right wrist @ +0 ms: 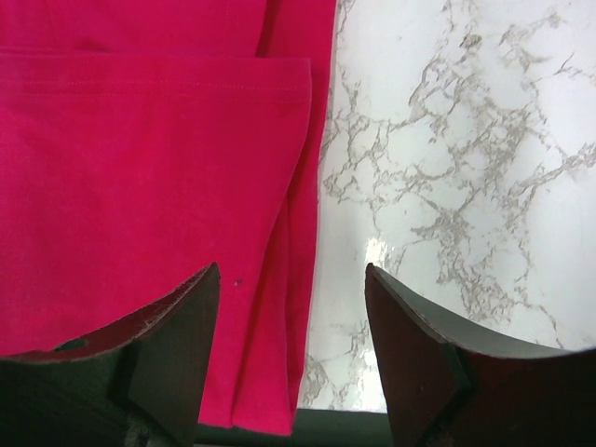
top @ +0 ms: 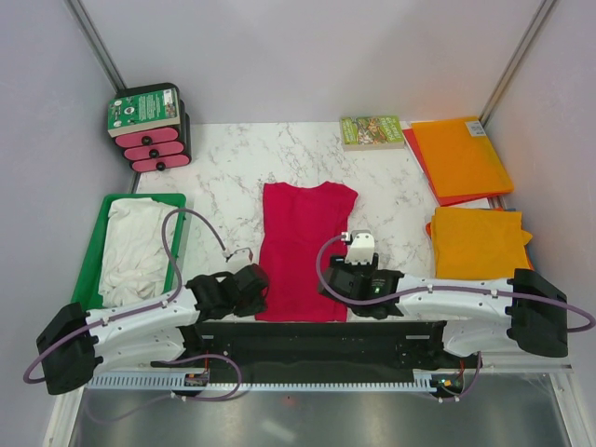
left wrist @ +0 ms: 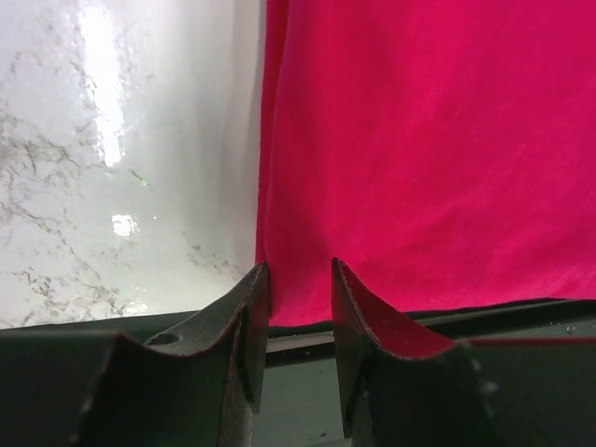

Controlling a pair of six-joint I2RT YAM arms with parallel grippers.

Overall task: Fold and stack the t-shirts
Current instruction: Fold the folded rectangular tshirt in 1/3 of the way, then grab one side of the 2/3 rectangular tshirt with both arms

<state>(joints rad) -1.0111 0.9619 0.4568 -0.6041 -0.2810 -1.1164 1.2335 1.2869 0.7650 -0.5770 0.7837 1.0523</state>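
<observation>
The crimson red t-shirt [top: 303,244] lies flat in the middle of the table, folded into a long strip with its hem at the near edge. My left gripper [top: 253,289] hangs over its near left corner. In the left wrist view its jaws [left wrist: 300,264] stand a little apart and empty, with the red cloth [left wrist: 428,158] just past the tips. My right gripper [top: 346,282] is wide open over the shirt's near right edge [right wrist: 279,307], one finger over cloth and one over marble [right wrist: 291,268]. The white t-shirt [top: 135,244] lies crumpled in the green tray [top: 90,261]. Orange t-shirts lie at the right, one folded [top: 477,242] and one further back [top: 461,156].
A small green-covered book [top: 371,131] lies at the back beside the far orange shirt. A black and pink stacked object [top: 149,128] stands at the back left. Grey walls close in both sides. A dark rail [top: 317,337] runs along the near table edge.
</observation>
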